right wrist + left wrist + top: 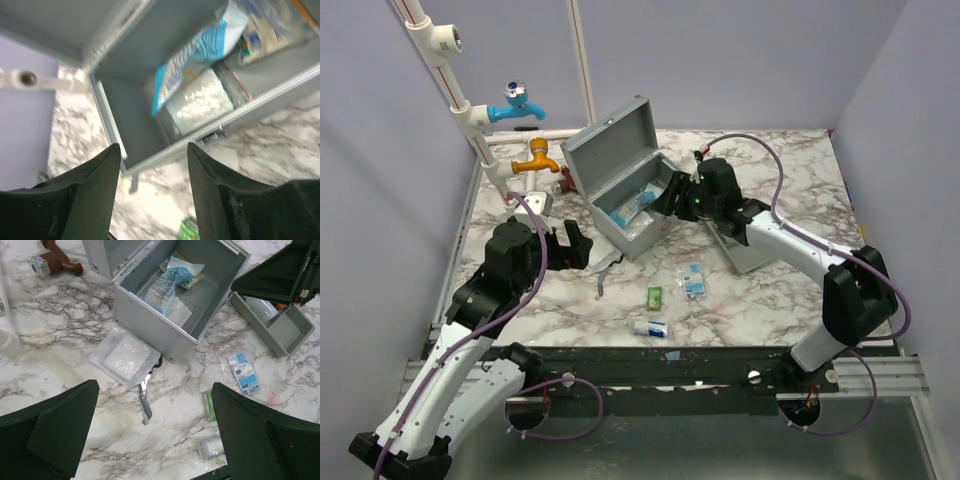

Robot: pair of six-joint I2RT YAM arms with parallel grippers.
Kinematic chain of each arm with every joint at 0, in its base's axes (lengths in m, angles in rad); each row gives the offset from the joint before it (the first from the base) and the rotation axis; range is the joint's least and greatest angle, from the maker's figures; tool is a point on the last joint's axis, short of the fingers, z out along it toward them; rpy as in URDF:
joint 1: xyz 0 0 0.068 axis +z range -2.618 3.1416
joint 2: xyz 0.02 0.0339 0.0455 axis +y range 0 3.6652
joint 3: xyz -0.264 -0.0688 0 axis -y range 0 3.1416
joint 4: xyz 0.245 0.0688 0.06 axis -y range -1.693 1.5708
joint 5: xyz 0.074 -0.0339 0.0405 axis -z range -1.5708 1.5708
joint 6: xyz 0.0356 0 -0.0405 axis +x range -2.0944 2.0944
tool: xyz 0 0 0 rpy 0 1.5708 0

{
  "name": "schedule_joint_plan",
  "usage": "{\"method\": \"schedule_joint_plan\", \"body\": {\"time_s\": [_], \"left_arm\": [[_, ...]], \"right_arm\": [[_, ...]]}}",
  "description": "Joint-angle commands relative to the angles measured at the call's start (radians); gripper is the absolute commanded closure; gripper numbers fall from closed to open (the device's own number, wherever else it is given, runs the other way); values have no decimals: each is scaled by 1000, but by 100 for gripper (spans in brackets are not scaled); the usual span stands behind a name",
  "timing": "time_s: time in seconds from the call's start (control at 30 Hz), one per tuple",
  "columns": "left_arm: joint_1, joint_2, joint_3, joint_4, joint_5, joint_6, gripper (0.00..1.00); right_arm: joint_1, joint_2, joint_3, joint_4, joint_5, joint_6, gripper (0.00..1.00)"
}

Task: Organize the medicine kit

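Observation:
The medicine kit (642, 238) (150, 322) (135, 115), a grey metal box, stands open at the back middle with its lid (610, 135) raised. Inside lie a blue-and-white packet (167, 282) (200, 50) and clear packets. Its grey tray (750, 250) (280, 332) sits on the table to the right. My right gripper (667, 197) (154, 150) hangs open and empty over the box's right rim. My left gripper (575, 245) (155, 390) is wide open above the table, left of the box, holding nothing.
A white gauze packet (125, 357) and scissors (145, 400) lie against the box's front. A blue packet (694, 280) (241, 372), a green item (654, 297) (209, 406) and a small white roll (650, 327) (210, 446) lie nearer. Taps (517, 108) (538, 158) on white pipes stand back left.

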Motion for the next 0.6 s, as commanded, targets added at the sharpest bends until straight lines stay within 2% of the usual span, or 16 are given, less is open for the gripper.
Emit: {"method": "schedule_joint_plan", "body": {"time_s": [0.0,0.33,0.47,0.57], "left_arm": [[3,0,-2,10,-18,10,1],[3,-11,0,9,-4,14,1],[3,-1,1,5,4,14,1],[3,3,4,6,17,16,1]], "right_arm": [[-1,-85,-60,-115,-77,-130,40],[110,-175,-211,-139,-25,-256,36],[157,-152,-203,-167,-32,-375,35],[186,-114,-199,-175,-27,-461,30]]}}
